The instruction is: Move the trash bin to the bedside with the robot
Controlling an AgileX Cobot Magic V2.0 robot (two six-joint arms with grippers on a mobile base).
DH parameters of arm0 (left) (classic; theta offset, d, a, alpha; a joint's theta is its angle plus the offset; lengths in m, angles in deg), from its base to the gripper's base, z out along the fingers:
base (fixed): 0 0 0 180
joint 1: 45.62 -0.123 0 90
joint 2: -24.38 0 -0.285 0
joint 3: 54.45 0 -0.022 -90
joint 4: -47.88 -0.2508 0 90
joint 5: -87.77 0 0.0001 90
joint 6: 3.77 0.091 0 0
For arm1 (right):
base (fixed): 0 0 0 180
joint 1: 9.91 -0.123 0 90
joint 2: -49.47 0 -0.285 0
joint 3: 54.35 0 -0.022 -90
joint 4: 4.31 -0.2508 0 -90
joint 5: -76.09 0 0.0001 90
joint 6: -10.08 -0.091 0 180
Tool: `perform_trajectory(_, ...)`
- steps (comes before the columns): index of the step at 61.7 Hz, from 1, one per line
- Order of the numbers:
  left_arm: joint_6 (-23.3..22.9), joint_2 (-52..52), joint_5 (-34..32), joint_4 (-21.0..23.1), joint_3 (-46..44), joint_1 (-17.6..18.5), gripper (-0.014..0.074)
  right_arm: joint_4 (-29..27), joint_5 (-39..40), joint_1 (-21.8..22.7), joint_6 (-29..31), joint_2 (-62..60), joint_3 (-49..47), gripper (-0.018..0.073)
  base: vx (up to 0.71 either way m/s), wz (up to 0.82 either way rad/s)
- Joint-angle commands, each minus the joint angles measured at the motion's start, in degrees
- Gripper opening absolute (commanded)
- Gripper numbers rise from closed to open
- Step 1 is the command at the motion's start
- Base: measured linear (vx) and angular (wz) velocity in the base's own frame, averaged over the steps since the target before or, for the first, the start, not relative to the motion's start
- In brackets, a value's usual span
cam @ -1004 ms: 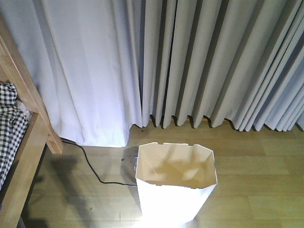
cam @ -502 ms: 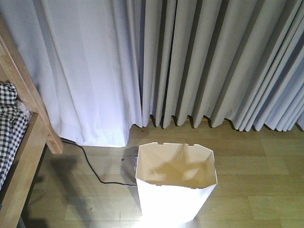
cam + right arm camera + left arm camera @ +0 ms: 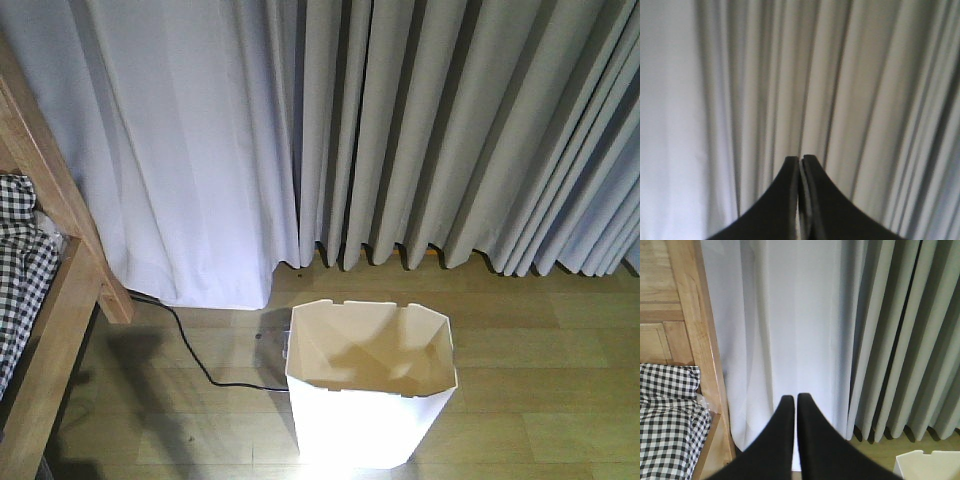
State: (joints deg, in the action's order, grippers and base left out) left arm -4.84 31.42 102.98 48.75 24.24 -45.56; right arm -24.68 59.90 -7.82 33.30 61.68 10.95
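Two broad things first: long pale grey pleated curtains across the back, and a light wooden bed frame with black-and-white checked bedding at the left edge. Next, plank wood floor, with a thin black cable trailing over it. Standing upright on that floor, open-topped, a white angular plastic trash bin, near the bed frame but apart from it, cable in between. Hard to judge the step: could be the bin already brought close to the bedside, could be one with a last stretch leftward to go. Both arms held up level, facing the curtains, clear of the bin. Left pincer with tips nearly touching, holding nothing; right pincer pressed together, likewise empty.
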Motion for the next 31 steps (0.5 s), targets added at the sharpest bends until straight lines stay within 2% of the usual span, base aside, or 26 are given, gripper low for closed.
perform_trajectory(1, -0.3, -0.8, -4.0, 0.2, 1.1, 0.1, -0.0007, 10.4, 8.4, 0.1, -11.2, -0.6, 2.8, -0.0009, 0.0, 0.0)
perform_trajectory(6, -0.3, -0.8, -4.0, 0.2, 1.1, 0.1, -0.0007, 19.7, 10.9, 0.1, -21.0, -2.2, 7.0, -0.0009, 0.0, 0.0)
perform_trajectory(11, -0.3, -0.8, -4.0, 0.2, 1.1, 0.1, -0.0007, 24.7, 10.9, 0.1, -26.5, -4.1, 9.9, -0.0009, 0.0, 0.0)
perform_trajectory(21, -0.3, -0.8, -4.0, 0.2, 1.1, 0.1, -0.0007, 24.7, 10.2, 0.1, -27.2, -5.9, 13.9, -0.0009, 0.0, 0.0)
perform_trajectory(31, -0.3, -0.8, -4.0, 0.2, 1.1, 0.1, -0.0007, 22.9, 12.3, 0.1, -23.8, -5.9, 13.9, -0.0009, 0.0, 0.0)
